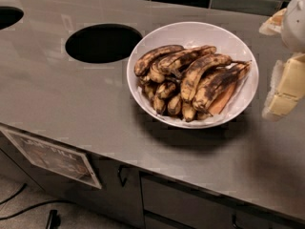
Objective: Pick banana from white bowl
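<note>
The white bowl (238,44) sits on the grey countertop, right of centre. It holds a pile of overripe, brown-blotched bananas. Long curved ones lie on top, such as the banana (202,70) across the middle. Short stubby bananas (167,97) sit at the lower left of the pile. A flat orange-yellow piece (224,99) lies at the lower right. My gripper (268,70) is at the right edge of the camera view, just right of the bowl's rim and above the counter. Its two pale yellow fingers (286,87) stand apart, open and empty.
A large dark round hole (102,43) is cut in the countertop left of the bowl, and another (8,15) at the far left edge. The counter's front edge runs diagonally below, with cabinet doors and a label sign (52,156) under it.
</note>
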Robot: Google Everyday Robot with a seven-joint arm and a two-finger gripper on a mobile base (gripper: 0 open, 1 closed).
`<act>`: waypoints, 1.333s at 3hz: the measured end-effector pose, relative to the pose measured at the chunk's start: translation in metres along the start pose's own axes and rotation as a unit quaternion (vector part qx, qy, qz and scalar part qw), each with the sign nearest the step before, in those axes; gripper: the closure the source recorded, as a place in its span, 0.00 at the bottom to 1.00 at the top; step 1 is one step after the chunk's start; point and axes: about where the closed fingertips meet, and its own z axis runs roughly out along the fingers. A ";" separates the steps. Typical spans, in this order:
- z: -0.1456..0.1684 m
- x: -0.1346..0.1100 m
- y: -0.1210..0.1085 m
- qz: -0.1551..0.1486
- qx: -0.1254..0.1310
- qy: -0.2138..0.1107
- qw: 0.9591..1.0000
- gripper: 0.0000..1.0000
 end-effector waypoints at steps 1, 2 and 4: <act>0.001 -0.024 0.000 -0.032 -0.008 -0.001 0.999 0.00; 0.006 -0.047 -0.003 -0.062 -0.013 -0.007 0.998 0.00; -0.001 -0.069 -0.009 -0.092 0.000 -0.006 0.996 0.00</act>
